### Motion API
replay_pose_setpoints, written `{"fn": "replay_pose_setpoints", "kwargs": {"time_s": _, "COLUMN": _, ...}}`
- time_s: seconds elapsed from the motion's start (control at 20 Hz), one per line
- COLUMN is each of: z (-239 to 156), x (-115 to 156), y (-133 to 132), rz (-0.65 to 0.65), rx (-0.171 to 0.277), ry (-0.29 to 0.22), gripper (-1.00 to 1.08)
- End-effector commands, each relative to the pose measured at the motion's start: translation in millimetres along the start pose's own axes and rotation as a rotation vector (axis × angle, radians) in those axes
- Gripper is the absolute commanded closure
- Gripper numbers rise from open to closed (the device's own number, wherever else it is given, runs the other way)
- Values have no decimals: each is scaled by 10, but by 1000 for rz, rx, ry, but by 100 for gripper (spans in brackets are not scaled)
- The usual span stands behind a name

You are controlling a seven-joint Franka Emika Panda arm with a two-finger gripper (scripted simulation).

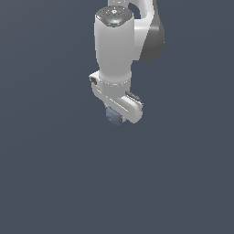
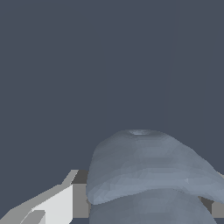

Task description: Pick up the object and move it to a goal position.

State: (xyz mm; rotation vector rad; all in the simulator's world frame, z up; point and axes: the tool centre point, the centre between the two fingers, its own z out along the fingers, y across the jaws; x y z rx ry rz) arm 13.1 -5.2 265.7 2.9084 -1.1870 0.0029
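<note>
Nearest the wrist camera is the small blue-grey rounded lump with faint darker stripes (image 2: 148, 168), filling the lower part of that view, with one pale finger of the white claw (image 2: 52, 205) beside it and a second corner of grey just showing on its other side. In the exterior view the same lump (image 1: 114, 115) sits tucked directly under the white bar of the claw (image 1: 119, 114), much narrower than that bar. The lump seems to sit between the fingers, but whether they press on it I cannot tell, since the fingertips are hidden. Judging by its size and smooth, domed shape, the lump is probably light and rigid, with curved flanks that could slip; the safest hold looks to be across its widest middle, low on the sides. The surroundings are a flat, even dark slate-grey field (image 1: 55, 183) with no edge, shadow or marker visible, so I cannot tell whether the lump rests on it or hangs above it.
</note>
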Motion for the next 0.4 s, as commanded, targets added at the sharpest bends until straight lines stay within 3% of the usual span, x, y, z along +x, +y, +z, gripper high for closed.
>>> {"fn": "replay_pose_setpoints", "kwargs": {"time_s": 0.0, "z": -109, "x": 1, "y": -38, "rz": 0, "rx": -1, "ry": -1, "gripper": 108}}
{"fn": "replay_pose_setpoints", "kwargs": {"time_s": 0.35, "z": -219, "x": 9, "y": -86, "rz": 0, "rx": -1, "ry": -1, "gripper": 108}}
